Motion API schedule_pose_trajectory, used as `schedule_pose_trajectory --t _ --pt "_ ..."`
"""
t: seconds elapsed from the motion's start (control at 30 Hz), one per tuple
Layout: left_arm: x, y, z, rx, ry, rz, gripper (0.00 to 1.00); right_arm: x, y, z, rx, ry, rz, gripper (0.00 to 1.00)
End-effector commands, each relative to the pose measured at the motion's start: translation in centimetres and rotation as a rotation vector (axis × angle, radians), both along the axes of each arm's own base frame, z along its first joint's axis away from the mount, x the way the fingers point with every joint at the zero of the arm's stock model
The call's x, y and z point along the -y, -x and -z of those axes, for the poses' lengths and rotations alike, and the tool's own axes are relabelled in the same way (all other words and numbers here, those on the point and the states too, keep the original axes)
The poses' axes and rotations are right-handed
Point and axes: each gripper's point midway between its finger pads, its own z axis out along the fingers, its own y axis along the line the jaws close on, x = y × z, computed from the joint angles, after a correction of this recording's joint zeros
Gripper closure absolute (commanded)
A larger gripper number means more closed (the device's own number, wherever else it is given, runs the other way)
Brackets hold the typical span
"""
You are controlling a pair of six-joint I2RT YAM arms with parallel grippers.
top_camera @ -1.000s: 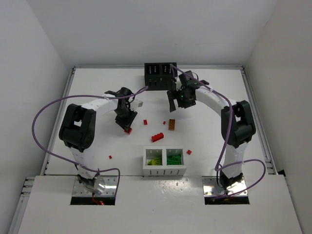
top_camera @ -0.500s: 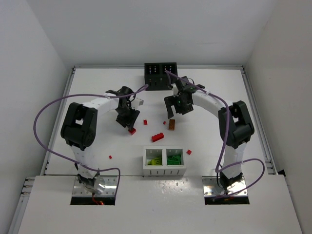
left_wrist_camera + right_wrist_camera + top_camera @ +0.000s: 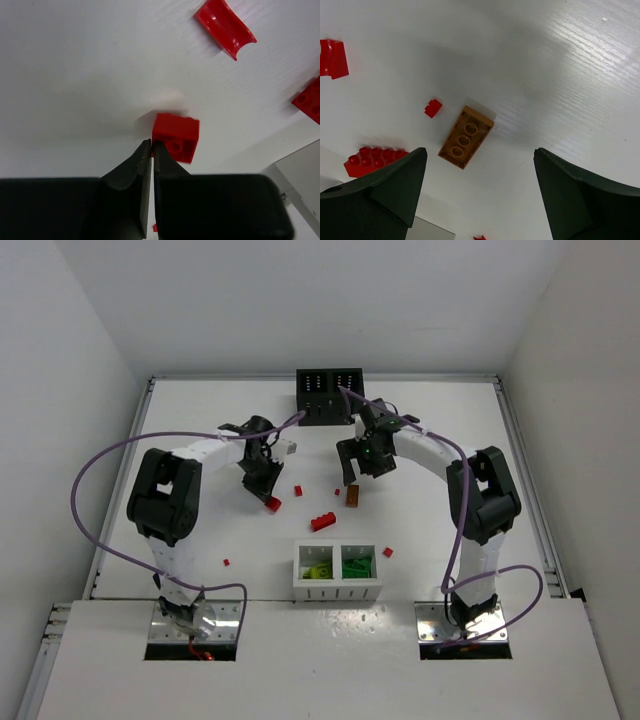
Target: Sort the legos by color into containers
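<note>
My left gripper (image 3: pixel 151 142) (image 3: pixel 268 493) is shut, its tips pinching the left wall of an upturned red lego (image 3: pixel 177 137) (image 3: pixel 273 505) low over the table. Spread wide open, my right gripper (image 3: pixel 480 150) (image 3: pixel 350 472) hangs above an orange-brown lego (image 3: pixel 466 136) (image 3: pixel 352 496) that lies hollow side up, nearer its left finger. The white container (image 3: pixel 338 590) stands at the near middle with lime green pieces in its left half and dark green in its right. At the far edge stands the black container (image 3: pixel 328 410).
A long red brick (image 3: pixel 322 522) (image 3: pixel 372 159) lies between the grippers and the white box. A curved red piece (image 3: pixel 225 27) (image 3: pixel 298 490) and a tiny red one (image 3: pixel 433 107) lie nearby. More red bits sit at the right (image 3: pixel 387 552) and left (image 3: pixel 226 562).
The left gripper has slid slightly right and closed on the red lego's edge. The right gripper moved toward the near side and down over the orange-brown lego, then held still.
</note>
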Motion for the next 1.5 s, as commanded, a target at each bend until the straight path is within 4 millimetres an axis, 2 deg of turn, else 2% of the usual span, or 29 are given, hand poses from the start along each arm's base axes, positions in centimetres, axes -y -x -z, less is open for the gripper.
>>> schedule_pose_trajectory --t 0.0,0.07,0.27,0.4,0.63,0.77,0.9,1.07,1.17,1.23,1.27,1.3,1.33,1.37,1.4,1.47 --pt "0.4 -1.2 0.7 0.045 0.01 0.006 0.9 -0.7 -0.5 -0.4 0.015 -0.02 0.004 0.12" --pt "0.2 -1.7 0.2 0.065 0.017 -0.003 0.95 -0.5 -0.4 -0.3 0.01 -0.008 0.007 0.12" --pt "-0.9 -3.2 -1.5 0.123 0.027 -0.021 0.99 -0.8 -0.2 -0.3 0.013 -0.006 -0.01 0.12" --pt "-1.7 -4.4 -3.2 0.175 0.04 -0.049 1.0 -1.0 0.4 0.4 -0.005 0.003 -0.021 0.12" --pt "-1.5 -5.2 -5.4 0.233 0.06 -0.058 1.0 -1.8 1.0 0.8 -0.018 0.0 -0.046 0.12" --pt "-1.5 -5.8 -6.3 0.252 0.079 -0.081 1.0 -2.1 2.3 2.3 -0.058 0.013 -0.047 0.15" --pt "-1.3 -6.2 -7.1 0.276 0.089 -0.089 1.0 -2.0 2.4 3.0 -0.071 0.016 -0.039 0.18" --pt "-0.9 -7.9 -10.4 0.363 0.134 -0.099 1.0 -1.7 2.1 4.6 -0.092 0.052 -0.015 0.21" --pt "-1.0 -9.2 -12.1 0.412 0.15 -0.115 1.0 -1.5 2.2 5.0 -0.098 0.063 -0.002 0.28" --pt "-0.5 -10.2 -13.4 0.451 0.178 -0.126 1.0 -1.6 2.2 5.0 -0.102 0.06 0.01 0.39" --pt "-0.2 -10.4 -13.5 0.448 0.189 -0.121 1.0 -1.4 2.6 5.6 -0.121 0.067 0.018 0.48" --pt "0.1 -10.9 -13.3 0.449 0.203 -0.126 1.0 -1.4 2.6 5.7 -0.122 0.067 0.018 0.52" --pt "0.6 -11.6 -14.1 0.465 0.233 -0.127 1.0 -1.4 2.6 5.7 -0.122 0.067 0.018 0.57" --pt "0.9 -12.0 -14.2 0.465 0.242 -0.123 1.0 -1.2 2.5 5.7 -0.117 0.075 0.021 0.67" --pt "1.2 -12.4 -14.3 0.463 0.256 -0.127 1.0 -1.4 2.3 5.6 -0.108 0.07 0.022 0.72" --pt "2.1 -14.2 -15.1 0.489 0.292 -0.123 1.0 -1.1 2.3 5.4 -0.098 0.078 0.026 0.83"
